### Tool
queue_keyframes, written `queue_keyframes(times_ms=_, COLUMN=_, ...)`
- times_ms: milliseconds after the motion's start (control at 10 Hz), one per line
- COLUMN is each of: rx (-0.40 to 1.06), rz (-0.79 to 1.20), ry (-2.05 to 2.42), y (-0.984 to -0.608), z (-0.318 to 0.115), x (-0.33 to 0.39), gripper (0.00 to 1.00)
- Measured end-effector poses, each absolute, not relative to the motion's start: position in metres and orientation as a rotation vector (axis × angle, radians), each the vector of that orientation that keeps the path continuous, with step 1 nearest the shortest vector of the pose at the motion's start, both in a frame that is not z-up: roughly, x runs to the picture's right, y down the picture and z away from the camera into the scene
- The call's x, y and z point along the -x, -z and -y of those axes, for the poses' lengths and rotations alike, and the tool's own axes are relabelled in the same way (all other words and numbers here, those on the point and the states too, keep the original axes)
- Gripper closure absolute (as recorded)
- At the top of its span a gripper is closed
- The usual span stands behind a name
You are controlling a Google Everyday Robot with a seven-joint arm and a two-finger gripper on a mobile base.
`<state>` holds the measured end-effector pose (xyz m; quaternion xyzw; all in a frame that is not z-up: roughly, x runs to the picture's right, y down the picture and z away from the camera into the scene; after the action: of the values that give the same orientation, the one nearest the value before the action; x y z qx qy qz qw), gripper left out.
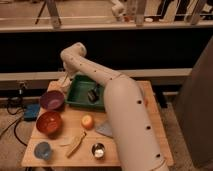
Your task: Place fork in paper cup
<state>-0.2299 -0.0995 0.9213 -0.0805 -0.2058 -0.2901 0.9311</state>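
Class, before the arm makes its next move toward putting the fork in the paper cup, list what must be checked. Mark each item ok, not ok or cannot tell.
1. Position of the pincer: ok. It is at the back left corner of the green tray, behind the purple bowl.
2. The fork held in the pincer: cannot tell.
3. The paper cup located: cannot tell. Only the blue cup and the metal cup stand out, near the front edge.
4. Room around the pincer: probably not ok. The green tray and the purple bowl lie close.
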Motion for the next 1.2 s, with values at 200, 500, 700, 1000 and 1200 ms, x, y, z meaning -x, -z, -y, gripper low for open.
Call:
queue_keyframes(times_ms=200, rx=0.151, rz=0.426, ry=0.636, y=-0.918, z=0.098, x=0.235, gripper=0.97)
queue_keyframes(times_ms=500, rx=0.139, rz=0.431, ry=0.684, y=-0.914, z=0.097, x=0.244, gripper=0.97)
queue_keyframes(times_ms=700, rx=0.134, rz=0.422, ry=0.709, y=-0.913, z=0.097, x=0.245, gripper=0.89)
queue_keyframes(times_ms=1000, rx=0.128, rz=0.404, ry=0.73, y=-0.912, z=0.096, x=0.25, gripper=0.59)
queue_keyframes(times_ms=1200, rx=0.128, rz=0.384, ry=0.735, y=-0.911, z=0.097, x=0.251, gripper=0.41)
